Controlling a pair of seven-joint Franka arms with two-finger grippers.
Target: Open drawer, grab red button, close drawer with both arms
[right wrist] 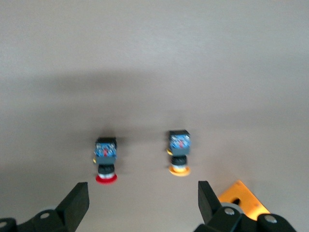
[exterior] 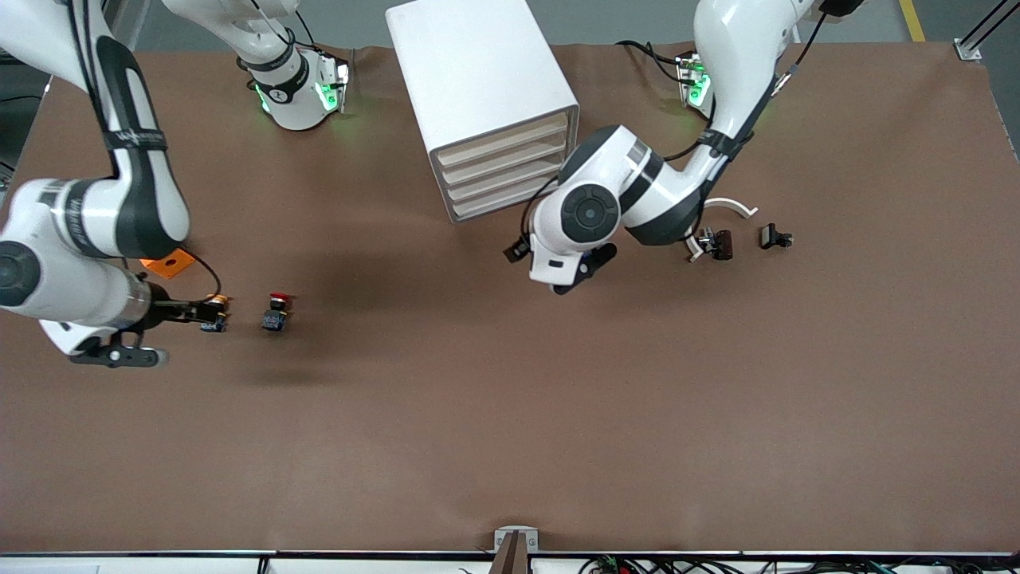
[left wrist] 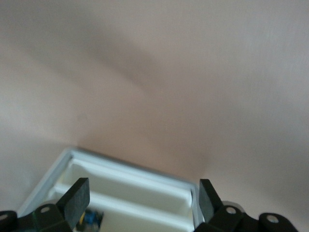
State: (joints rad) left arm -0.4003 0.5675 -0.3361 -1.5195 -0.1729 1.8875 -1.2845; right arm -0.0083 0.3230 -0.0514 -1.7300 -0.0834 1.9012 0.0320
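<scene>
The red-capped button [exterior: 276, 311] [right wrist: 105, 164] lies on the brown table toward the right arm's end, with nothing holding it. My right gripper [exterior: 163, 331] [right wrist: 143, 195] hangs open well above the table beside it, nothing between its fingers. The white drawer cabinet [exterior: 478, 80] stands near the robots' bases, and its drawers [exterior: 506, 171] look pushed in. My left gripper [exterior: 586, 267] [left wrist: 142, 193] is open and empty close in front of the cabinet's lower corner. The white ribbed drawer fronts [left wrist: 130, 193] show between its fingers.
A yellow-capped button [exterior: 215, 303] [right wrist: 179, 166] lies beside the red one, with an orange box [exterior: 167, 263] [right wrist: 241, 198] by it. Two small black clips [exterior: 717, 243] [exterior: 774, 237] and a curved white piece [exterior: 729, 206] lie toward the left arm's end.
</scene>
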